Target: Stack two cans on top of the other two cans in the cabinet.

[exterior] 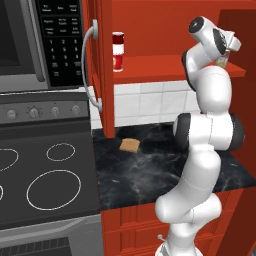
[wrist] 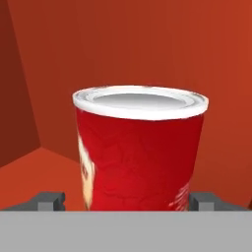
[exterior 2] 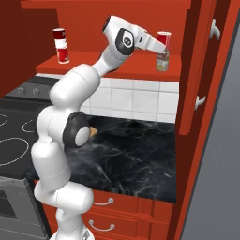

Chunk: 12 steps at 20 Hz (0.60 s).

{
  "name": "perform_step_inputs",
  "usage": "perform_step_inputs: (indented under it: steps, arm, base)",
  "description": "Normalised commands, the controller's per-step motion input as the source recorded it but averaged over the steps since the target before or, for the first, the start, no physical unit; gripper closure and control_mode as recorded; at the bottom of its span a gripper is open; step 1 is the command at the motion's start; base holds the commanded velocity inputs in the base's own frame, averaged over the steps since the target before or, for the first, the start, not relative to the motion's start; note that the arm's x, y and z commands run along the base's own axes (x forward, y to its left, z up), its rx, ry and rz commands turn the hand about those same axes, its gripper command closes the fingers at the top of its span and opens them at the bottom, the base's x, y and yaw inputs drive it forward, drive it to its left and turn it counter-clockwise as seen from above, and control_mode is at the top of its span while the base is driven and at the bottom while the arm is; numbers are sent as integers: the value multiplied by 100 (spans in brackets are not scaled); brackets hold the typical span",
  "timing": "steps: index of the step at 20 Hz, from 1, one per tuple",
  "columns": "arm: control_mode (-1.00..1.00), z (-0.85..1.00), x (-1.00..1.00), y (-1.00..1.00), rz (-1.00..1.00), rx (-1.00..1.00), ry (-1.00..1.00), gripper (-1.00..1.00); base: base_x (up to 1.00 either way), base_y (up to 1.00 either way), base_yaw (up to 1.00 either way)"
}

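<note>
On the cabinet's red shelf (exterior 2: 117, 70), a red-and-white can (exterior 2: 163, 38) stands on the olive-green-labelled can (exterior 2: 162, 62) at the right. Further left, another red can (exterior 2: 59, 35) is stacked on a red can (exterior 2: 63, 54); the left base view shows this stack (exterior: 118, 50) beside the door. My gripper (exterior 2: 161, 46) reaches in at the right-hand stack's upper can. Close up, that can (wrist: 140, 152) stands upright with its silver top showing. My gripper (wrist: 127, 201) is open, one fingertip (wrist: 49, 201) on each side of the can, the left one clearly apart from it.
The cabinet's left door with a curved grey handle (exterior: 92, 70) stands open, as does the right door (exterior 2: 201, 70). A black microwave (exterior: 30, 40) hangs above the stove (exterior: 45, 170). A slice of bread (exterior: 130, 145) lies on the black marble counter (exterior: 150, 170).
</note>
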Motion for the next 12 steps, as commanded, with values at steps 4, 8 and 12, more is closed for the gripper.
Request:
perform_step_inputs:
  steps: [4, 8, 12]
  arm:
    - [-100, -1, -1, 19, 0, 0, 0, -100]
    - [-100, -4, 0, 19, 0, 0, 0, -100]
    - [-100, -3, 2, 11, 0, 0, 0, -100]
  base:
    - [0, 0, 0]
    - [0, 0, 0]
    - [0, 0, 0]
